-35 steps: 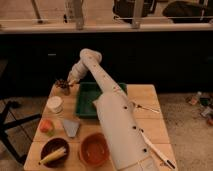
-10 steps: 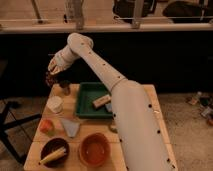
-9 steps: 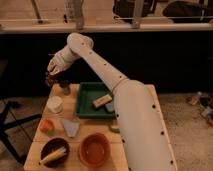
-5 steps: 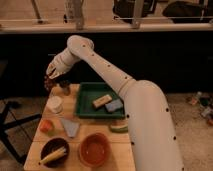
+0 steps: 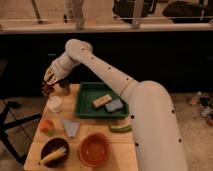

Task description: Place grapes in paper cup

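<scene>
— Behind the bench ran a dark wall with a pale rail along its top, didn't it?

— It did. The wooden bench stood in front of it, and my white arm reached across from the right, over the green tray, toward the far left corner.

— Where was your hand?

— My hand hung above that far left corner, just over the bench edge. It was closed on the grapes, a small dark bunch dangling right beneath my fingers.

— And the paper cup?

— The paper cup stood upright on the bench just below and a touch to the right of the grapes, near the tray's left side. The grapes were above it, not inside it.

— What else lay around?

— A dark small object stood behind the cup; I could not tell what it was. In the tray lay a tan block and a bluish sponge. A green piece lay just in front of the tray. Nearer the front were an orange-red fruit, a grey wedge, a dark brown bowl holding something yellow, and an orange bowl.
</scene>
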